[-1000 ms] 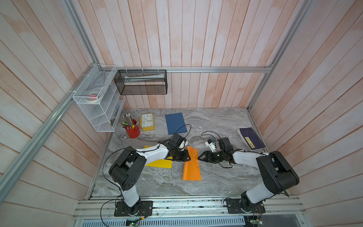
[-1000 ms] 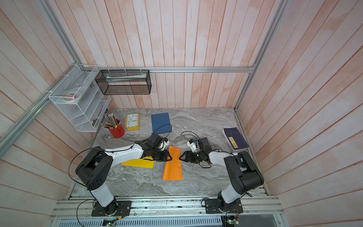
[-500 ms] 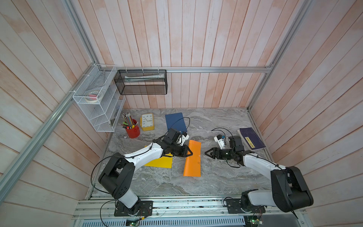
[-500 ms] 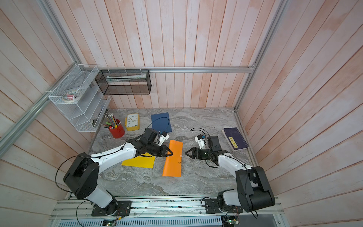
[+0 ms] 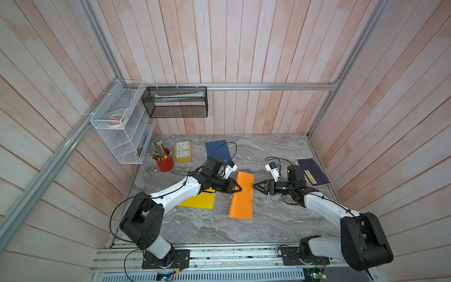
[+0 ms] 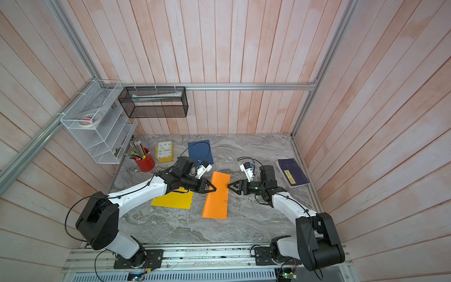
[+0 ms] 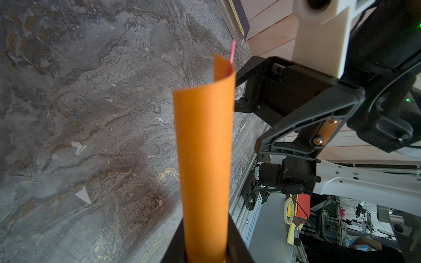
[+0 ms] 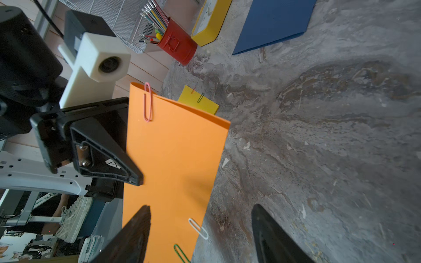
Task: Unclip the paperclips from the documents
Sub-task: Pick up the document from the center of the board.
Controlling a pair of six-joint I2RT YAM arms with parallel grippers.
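My left gripper (image 5: 240,189) (image 7: 205,236) is shut on the left edge of the orange document (image 5: 241,197) (image 6: 216,199) (image 8: 173,159), which curls up off the table (image 5: 268,219). That sheet carries a pink paperclip (image 8: 148,103) at its far end. A white paperclip (image 8: 198,228) and a green one (image 8: 181,253) sit on its right edge. My right gripper (image 5: 253,186) (image 8: 200,207) is open, just off that edge by the white clip. The yellow document (image 5: 199,201) (image 8: 198,103) lies flat with a green clip (image 8: 200,98). At the back lies the blue document (image 5: 218,150).
A dark purple book (image 5: 313,172) lies at the right wall. A red pencil cup (image 5: 166,162) and a yellow clock (image 5: 183,151) stand at the back left, below a white wire rack (image 5: 122,127). A black mesh basket (image 5: 175,102) hangs on the back wall.
The left gripper has carried the orange document a little to the right and farther back. The right gripper drew back to the right, then came in again to the sheet's right edge.
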